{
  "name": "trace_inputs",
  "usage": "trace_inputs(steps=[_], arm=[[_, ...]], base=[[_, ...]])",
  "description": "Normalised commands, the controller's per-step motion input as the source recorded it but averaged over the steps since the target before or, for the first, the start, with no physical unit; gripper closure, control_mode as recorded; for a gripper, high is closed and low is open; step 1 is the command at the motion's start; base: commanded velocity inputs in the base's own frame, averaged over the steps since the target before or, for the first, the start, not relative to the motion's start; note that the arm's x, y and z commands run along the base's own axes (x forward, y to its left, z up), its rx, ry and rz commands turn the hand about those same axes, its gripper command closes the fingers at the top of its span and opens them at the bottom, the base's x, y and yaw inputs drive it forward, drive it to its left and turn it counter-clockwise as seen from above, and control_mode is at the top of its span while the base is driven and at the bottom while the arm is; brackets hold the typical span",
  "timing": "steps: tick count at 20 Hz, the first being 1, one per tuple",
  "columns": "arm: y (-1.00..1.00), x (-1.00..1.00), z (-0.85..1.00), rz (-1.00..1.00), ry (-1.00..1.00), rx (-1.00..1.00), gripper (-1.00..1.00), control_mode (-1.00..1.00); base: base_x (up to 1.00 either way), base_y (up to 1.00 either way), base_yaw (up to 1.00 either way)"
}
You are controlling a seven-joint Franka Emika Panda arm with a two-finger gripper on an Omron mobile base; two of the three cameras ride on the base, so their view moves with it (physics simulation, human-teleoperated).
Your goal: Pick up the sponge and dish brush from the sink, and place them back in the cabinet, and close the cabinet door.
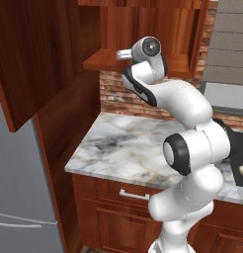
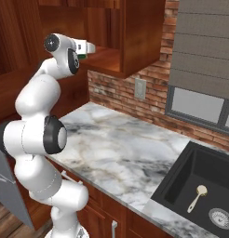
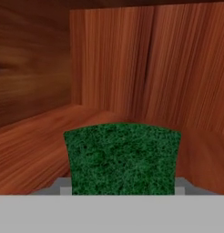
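My gripper (image 3: 122, 187) is shut on the sponge (image 3: 122, 157), whose green face fills the space between the fingers. The hand reaches into the open cabinet (image 3: 36, 145), just above its wooden shelf (image 1: 101, 62); whether the sponge touches the shelf I cannot tell. From the right, the gripper (image 2: 91, 48) points into the cabinet (image 2: 111, 60), with a sliver of green sponge (image 2: 82, 56) beside it. The cabinet door (image 1: 29, 59) stands swung open at the left. The cream dish brush (image 2: 198, 197) lies in the black sink (image 2: 179, 179), next to the round drain.
A marble counter (image 2: 116, 148) runs under the cabinet to the sink. A brick wall with an outlet (image 2: 140, 88) and a window (image 2: 200, 104) stand behind it. The grey fridge (image 1: 20, 197) is at the left, and drawers with silver handles (image 1: 134, 195) sit below the counter.
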Motion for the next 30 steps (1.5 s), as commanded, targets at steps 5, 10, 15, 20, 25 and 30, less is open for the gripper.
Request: trace_inputs(steps=[5,10,15,20,25,30], arm=[[0.00,0.12,-0.08,0.00,0.00,0.00,1.00,-1.00],[0.00,0.17,-0.13,0.00,0.00,0.00,1.00,-1.00],[0.00,0.17,-0.14,0.00,0.00,0.00,1.00,-1.00],[0.00,0.22,-0.06,0.00,0.00,0.00,1.00,-1.00],[0.00,0.29,0.00,0.00,0.00,0.00,1.00,-1.00],[0.00,0.29,-0.04,0.00,0.00,0.00,1.00,-1.00]], base=[[0.00,0.00,0.00],[0.00,0.00,0.00],[0.00,0.00,0.00],[0.00,0.00,0.00],[0.00,0.00,0.00],[0.00,0.00,0.00]])
